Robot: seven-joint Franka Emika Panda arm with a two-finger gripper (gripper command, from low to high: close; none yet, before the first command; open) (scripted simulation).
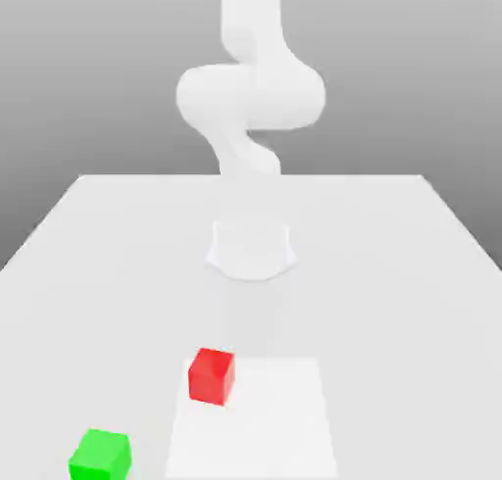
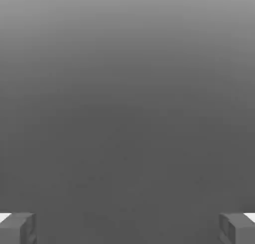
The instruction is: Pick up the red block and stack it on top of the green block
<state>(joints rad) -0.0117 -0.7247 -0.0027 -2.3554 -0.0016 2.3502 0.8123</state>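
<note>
You see the small red cube (image 1: pixel 212 375) resting on the flat white table (image 1: pixel 392 272), at the edge of a paler square patch (image 1: pixel 265 419). The small green cube (image 1: pixel 100 455) sits nearer the exterior view's left, apart from it. In your hand view the gripper (image 2: pixel 127 228) shows its grey fingertips (image 2: pixel 17 228) spread wide, holding nothing. The white arm (image 1: pixel 250 96) rises behind.

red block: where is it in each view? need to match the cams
Exterior view: red block sits on the white table, toward the near edge, up and to the exterior view's right of the green block.
Hand view: not in it; plain grey, the hand wide open.
Shared landmark: none that I can match.
</note>
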